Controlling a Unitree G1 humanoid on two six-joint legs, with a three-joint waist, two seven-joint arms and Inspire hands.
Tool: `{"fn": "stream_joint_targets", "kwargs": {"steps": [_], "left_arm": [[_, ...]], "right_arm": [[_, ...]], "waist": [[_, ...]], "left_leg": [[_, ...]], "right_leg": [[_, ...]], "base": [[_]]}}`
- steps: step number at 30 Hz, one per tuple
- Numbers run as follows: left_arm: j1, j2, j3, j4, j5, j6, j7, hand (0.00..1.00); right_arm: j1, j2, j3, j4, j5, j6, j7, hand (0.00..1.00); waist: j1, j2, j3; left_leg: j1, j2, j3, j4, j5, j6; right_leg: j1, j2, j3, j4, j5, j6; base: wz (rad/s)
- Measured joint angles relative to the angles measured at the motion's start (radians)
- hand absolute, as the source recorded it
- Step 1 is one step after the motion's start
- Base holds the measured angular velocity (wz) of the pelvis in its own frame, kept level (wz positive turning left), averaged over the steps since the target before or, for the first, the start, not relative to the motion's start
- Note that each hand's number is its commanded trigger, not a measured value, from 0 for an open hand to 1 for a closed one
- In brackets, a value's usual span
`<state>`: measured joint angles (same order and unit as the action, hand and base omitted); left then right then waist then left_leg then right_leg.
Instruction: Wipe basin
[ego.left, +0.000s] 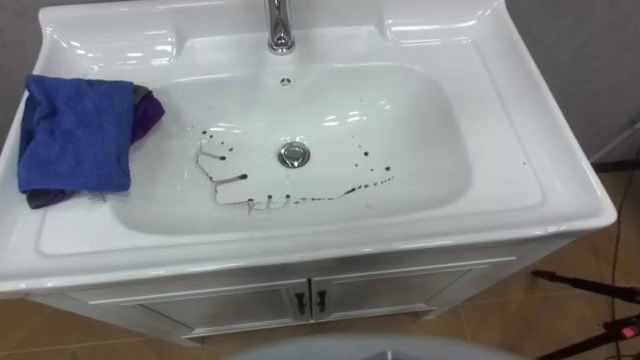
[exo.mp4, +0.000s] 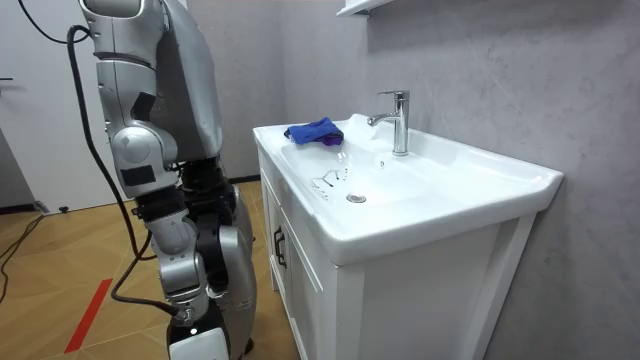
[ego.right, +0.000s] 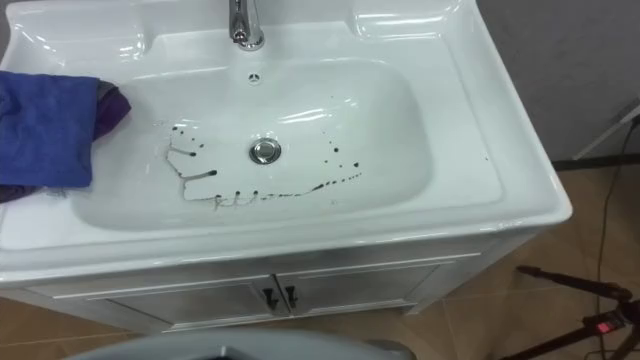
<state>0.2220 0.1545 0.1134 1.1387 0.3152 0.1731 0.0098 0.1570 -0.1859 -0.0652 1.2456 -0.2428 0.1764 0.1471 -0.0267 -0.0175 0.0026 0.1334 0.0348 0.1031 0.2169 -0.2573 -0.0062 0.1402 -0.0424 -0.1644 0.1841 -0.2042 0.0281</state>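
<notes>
Cloth (ego.left: 78, 135) sits folded on basin (ego.left: 560, 190) rim at robot's left, prob. parked w/in reach of ink marks (ego.left: 290, 195) round drain (ego.left: 293, 153); wipe not begun, right hand (exo.mp4: 198, 335) hangs by leg, grip can't tell.

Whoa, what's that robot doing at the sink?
The robot stands at the white ceramic basin, which it is meant to wipe. Nothing looks wiped yet: thin dark smears and spots lie across the bowl around the round metal drain. The folded blue cloth rests untouched on the rim at the robot's left, and the chrome tap stands at the back.
</notes>
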Motion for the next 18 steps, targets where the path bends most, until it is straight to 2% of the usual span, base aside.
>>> {"fn": "stream_joint_targets", "kwargs": {"steps": [10, 18], "left_arm": [[-0.003, 0.0, 0.001, 0.0, -0.019, 0.0, 0.001, 0.0], [0.001, 0.0, 0.042, 0.001, -0.04, -0.005, 0.003, 0.0]], "right_arm": [[0.0, 0.0, -0.001, -0.009, 0.014, -0.004, -0.002, 0.0], [0.012, -0.001, -0.003, -0.045, 0.002, -0.013, 0.0, 0.0]], "waist": [[0.001, 0.004, 0.0011], [0.004, 0.008, 0.0006]], "left_leg": [[0.0, 0.0, 0.001, -0.012, 0.0, 0.0], [0.0, 0.001, 0.003, -0.011, 0.0, 0.0]], "right_leg": [[-0.003, 0.0, 0.0, -0.001, 0.0, 0.0], [-0.005, 0.001, 0.001, 0.002, 0.0, 0.0]], "base": [[0.0], [-0.01]]}}
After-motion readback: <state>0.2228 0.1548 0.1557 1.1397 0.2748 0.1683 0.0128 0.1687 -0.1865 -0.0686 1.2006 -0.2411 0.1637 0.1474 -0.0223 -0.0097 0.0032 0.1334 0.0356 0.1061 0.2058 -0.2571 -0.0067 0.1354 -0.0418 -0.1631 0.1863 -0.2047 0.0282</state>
